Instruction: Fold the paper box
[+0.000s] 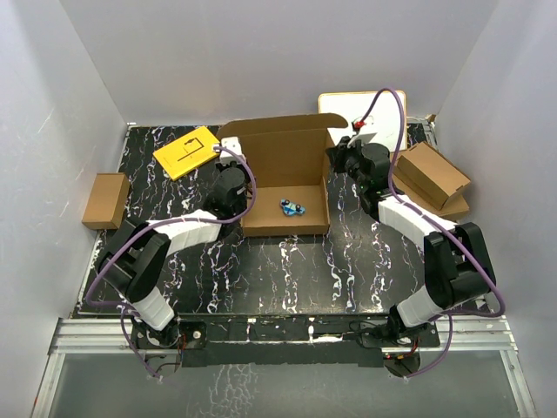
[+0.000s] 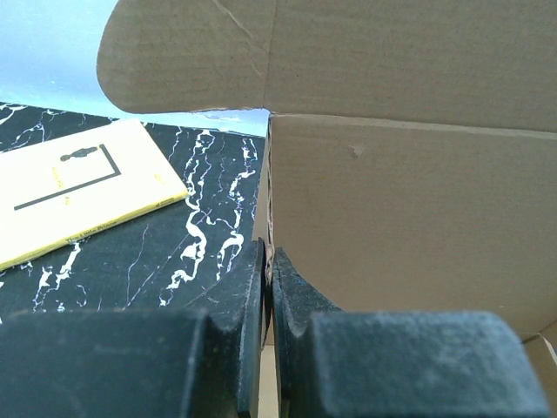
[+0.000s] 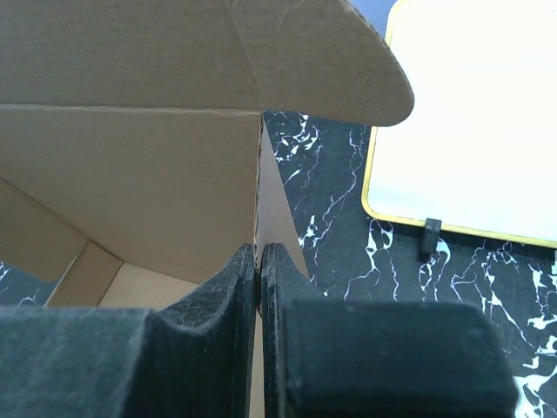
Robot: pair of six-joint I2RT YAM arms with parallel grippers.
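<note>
Both grippers pinch the paper box [image 1: 287, 178], which sits at middle of the table [image 1: 261, 279] w/ lid [image 1: 278, 127] raised: left gripper [image 2: 267, 261] jaws closed on the lid's left side flap, right gripper [image 3: 259, 257] on its right side flap, prob. to hold the flaps so the lid can fold down.

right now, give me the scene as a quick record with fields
paper box: open, lid flap raised at the back
left gripper: shut on the lid's left side flap
right gripper: shut on the lid's right side flap
inside box: small blue item
left of box: yellow card, small brown box
right of box: white board, stacked cardboard boxes
</note>
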